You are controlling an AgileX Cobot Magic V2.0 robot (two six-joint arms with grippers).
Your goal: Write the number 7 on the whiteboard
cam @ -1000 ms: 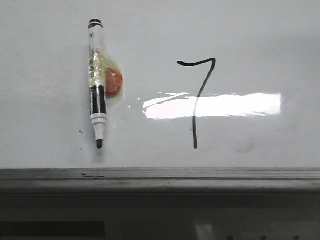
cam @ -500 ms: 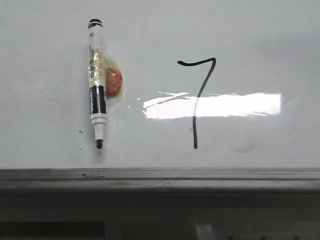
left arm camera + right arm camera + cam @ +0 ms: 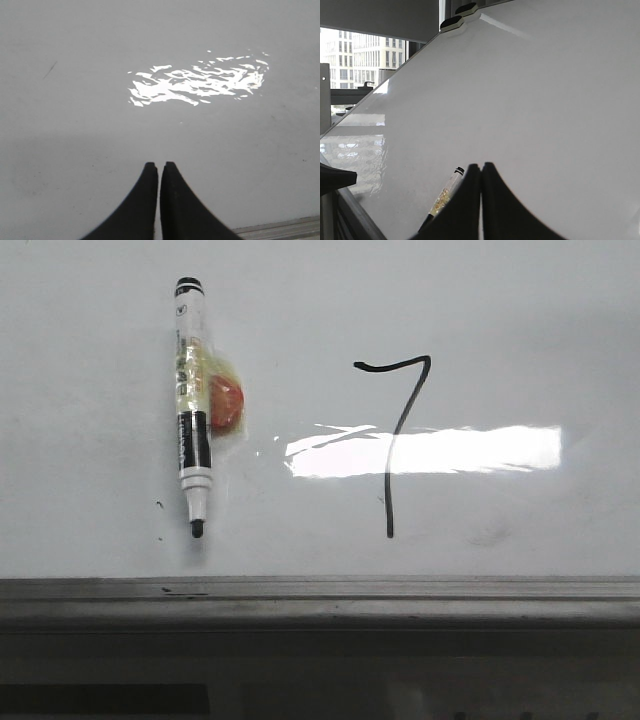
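You see the number 7 (image 3: 393,445), a thin black line, on the glossy whiteboard (image 3: 520,320), well apart from both grippers. Left gripper (image 3: 159,167): dark tapered fingers clenched, empty. Right gripper (image 3: 481,167): likewise clenched; marker (image 3: 443,199) just beside them.

Front view close on whiteboard (image 3: 100,390), both wrist views share it, right one grazing along it
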